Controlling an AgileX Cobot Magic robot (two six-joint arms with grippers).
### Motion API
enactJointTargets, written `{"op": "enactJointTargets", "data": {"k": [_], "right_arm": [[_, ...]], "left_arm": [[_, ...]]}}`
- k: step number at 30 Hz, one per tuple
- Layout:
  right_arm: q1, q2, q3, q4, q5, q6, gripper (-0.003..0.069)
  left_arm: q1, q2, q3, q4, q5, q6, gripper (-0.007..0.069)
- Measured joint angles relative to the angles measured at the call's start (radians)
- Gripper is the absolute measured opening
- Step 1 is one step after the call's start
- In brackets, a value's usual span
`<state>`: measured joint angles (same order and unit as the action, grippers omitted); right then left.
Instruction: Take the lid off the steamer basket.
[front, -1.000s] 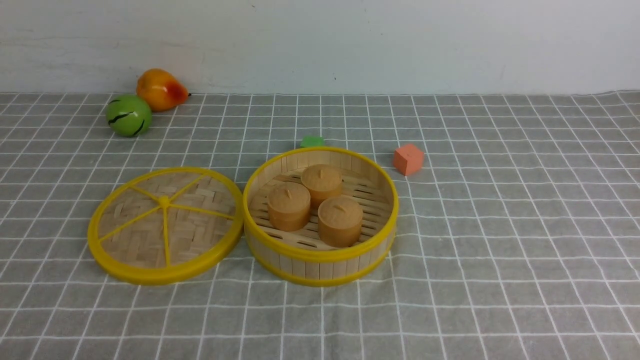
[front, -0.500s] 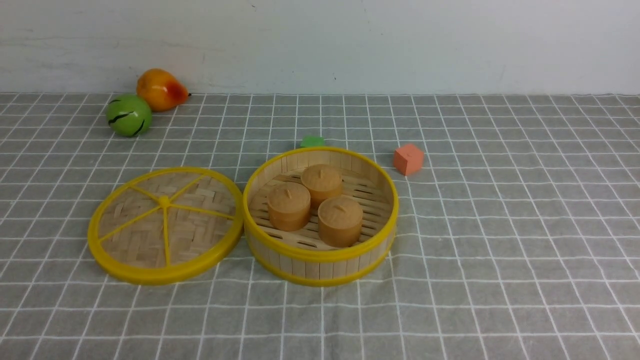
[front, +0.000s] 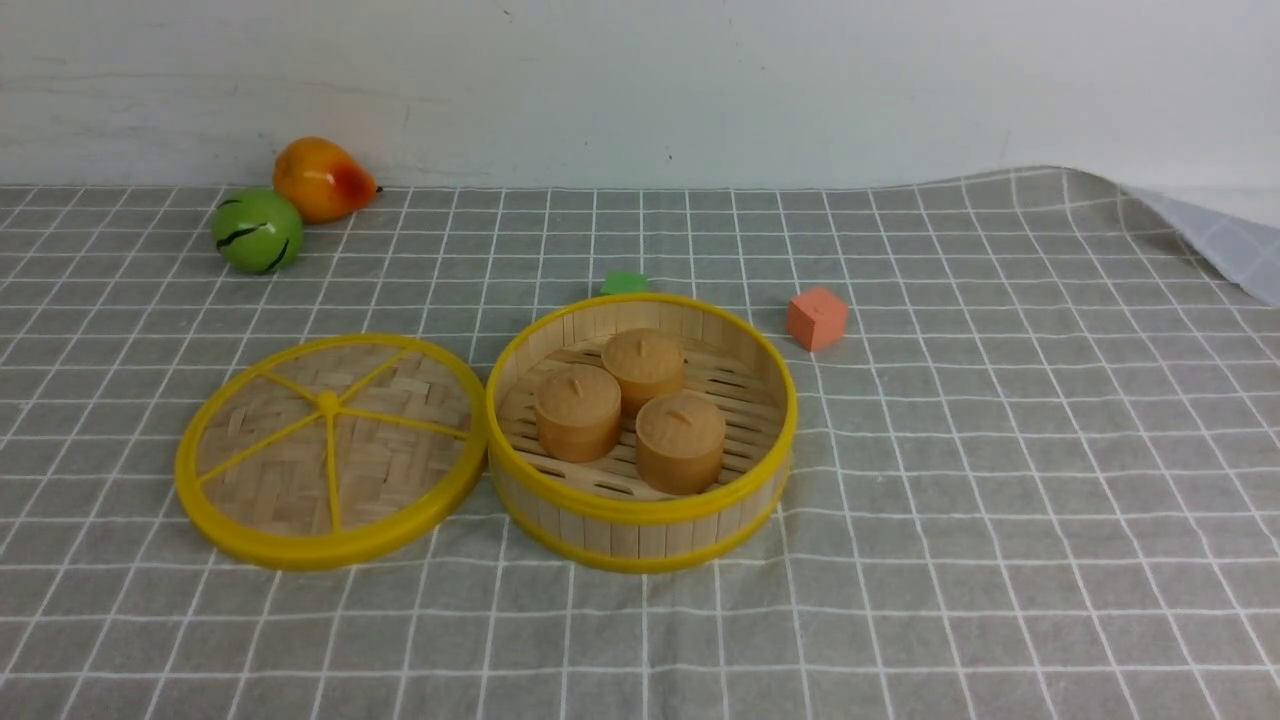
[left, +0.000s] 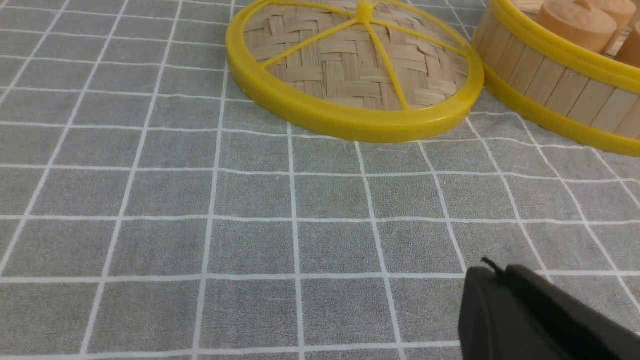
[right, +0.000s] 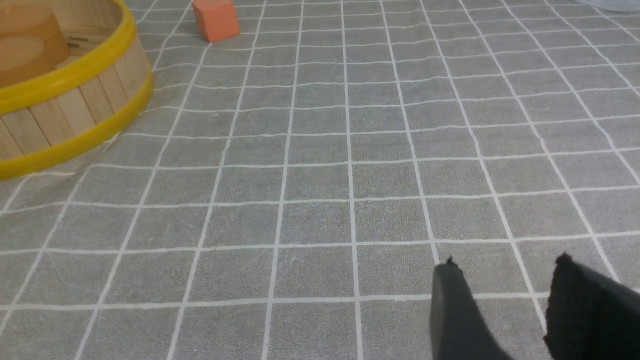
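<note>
Left gripper: its dark fingers look pressed together with no gap showing, holding nothing, low over bare cloth and well short of the lid. Right gripper: two dark fingers standing apart with cloth visible between them, also empty, over open cloth off to the side of the steamer basket. Neither arm shows in the front view. The lid lies flat on the checked tablecloth to the robot's left of the steamer basket, spokes and centre knob facing up, its yellow rim right against the basket's wall; contact or a hair's gap, cannot tell. The basket stands uncovered, three tan buns plainly visible on its slatted floor. Judgement: the task's one step looks done, since the lid is off and resting on its own; nothing appears left beyond keeping the arms clear. Further out: an orange cube beyond the basket on the right, a small green piece just behind its far rim, a green ball and orange-yellow pear near the wall. The cloth's far right corner is lifted and folded.
</note>
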<state>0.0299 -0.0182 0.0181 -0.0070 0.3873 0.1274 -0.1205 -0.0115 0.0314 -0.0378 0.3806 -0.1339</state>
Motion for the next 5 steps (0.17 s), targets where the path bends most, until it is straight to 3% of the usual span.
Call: {"op": "enactJointTargets", "data": {"k": [5], "right_arm": [[0.0,0.0,0.0,0.0,0.0,0.0,0.0242]], "left_arm": [[0.0,0.0,0.0,0.0,0.0,0.0,0.0022]]}}
